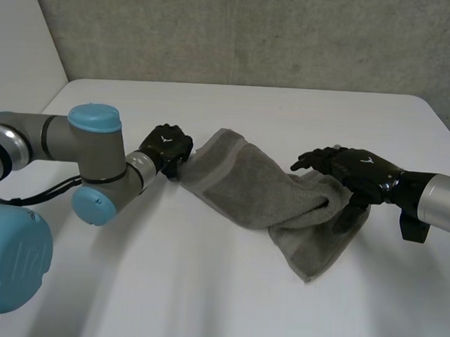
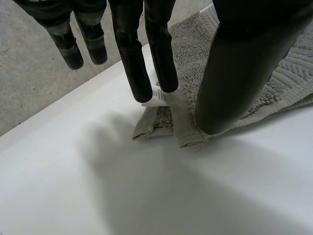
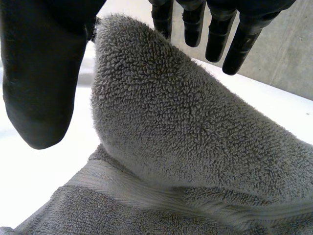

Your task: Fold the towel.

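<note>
Towel (image 1: 247, 185) lies slantwise across the middle of the white table (image 1: 203, 303), rumpled and only partly doubled. One end is at the left hand (image 1: 166, 146) and the other is bunched under the right hand (image 1: 353, 171).

In the left wrist view, two straight fingers (image 2: 139, 73) come down on the corner beside the white label (image 2: 155, 95). The thumb (image 2: 234, 83) presses the cloth from the other side, so that hand pinches the corner.

In the right wrist view, a ridge of cloth rises between that hand's thumb and fingers. This looks like a loose grip on a raised fold near the end rather than on a clean corner.

The step in hand seems to be carrying one end over onto the other. To do it well, the left hand should pin its corner flat to the table as an anchor. The right should lift high enough for the cloth to hang free, draw it taut to shed the wrinkles, then lay edge on edge. The risk, I judge, is the bunched fold slipping or landing askew.
</note>
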### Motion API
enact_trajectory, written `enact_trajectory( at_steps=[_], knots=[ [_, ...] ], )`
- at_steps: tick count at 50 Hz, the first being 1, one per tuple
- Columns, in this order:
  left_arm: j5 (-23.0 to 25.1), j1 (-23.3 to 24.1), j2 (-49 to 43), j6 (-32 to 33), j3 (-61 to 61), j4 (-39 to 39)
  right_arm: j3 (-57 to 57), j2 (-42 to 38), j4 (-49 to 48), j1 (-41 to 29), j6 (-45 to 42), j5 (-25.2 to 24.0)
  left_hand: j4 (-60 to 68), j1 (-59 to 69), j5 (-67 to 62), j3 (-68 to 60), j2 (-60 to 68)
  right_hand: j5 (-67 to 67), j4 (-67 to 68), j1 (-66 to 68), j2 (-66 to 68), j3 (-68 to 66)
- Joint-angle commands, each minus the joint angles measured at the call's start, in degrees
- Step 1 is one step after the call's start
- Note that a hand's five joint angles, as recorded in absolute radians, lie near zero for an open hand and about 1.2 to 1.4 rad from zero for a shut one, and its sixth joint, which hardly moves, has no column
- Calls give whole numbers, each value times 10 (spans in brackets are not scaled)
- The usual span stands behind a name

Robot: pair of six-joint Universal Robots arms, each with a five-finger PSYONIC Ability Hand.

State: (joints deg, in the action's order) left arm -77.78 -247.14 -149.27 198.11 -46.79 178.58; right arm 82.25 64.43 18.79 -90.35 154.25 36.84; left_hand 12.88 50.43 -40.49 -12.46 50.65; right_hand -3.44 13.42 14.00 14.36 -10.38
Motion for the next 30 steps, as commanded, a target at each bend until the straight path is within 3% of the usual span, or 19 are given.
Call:
enact_trajectory(
  at_steps=[1, 15, 18, 19, 20, 30],
  knots=[
    [0, 0, -14, 0, 11, -3, -1, -1, -1, 0, 0, 0, -29, -2, 2, 25, -4, 34, -34, -40, -44, 4],
    [1, 0, -41, 0, 34, -9, -3, -6, -1, 1, 0, 1, -29, 7, -6, 25, 4, 34, -34, -40, -44, 4],
    [1, 0, -44, 0, 40, -13, -3, -8, -1, 1, 0, 0, -29, 96, -95, 25, 94, 34, -34, -40, -44, 4],
    [0, 0, -44, 0, 41, -13, -3, -8, -1, 1, 0, 0, -29, 262, -262, 25, 260, 34, -34, -40, -44, 4],
    [-2, 0, -40, -1, 40, -13, -3, -8, -1, 1, 0, 1, -29, 295, -295, 25, 293, 34, -34, -40, -44, 4],
    [-7, 2, 21, -12, 24, -13, -4, -7, -1, 2, 0, 1, -29, 296, -295, 25, 294, 34, -34, -40, -44, 4]
  ],
)
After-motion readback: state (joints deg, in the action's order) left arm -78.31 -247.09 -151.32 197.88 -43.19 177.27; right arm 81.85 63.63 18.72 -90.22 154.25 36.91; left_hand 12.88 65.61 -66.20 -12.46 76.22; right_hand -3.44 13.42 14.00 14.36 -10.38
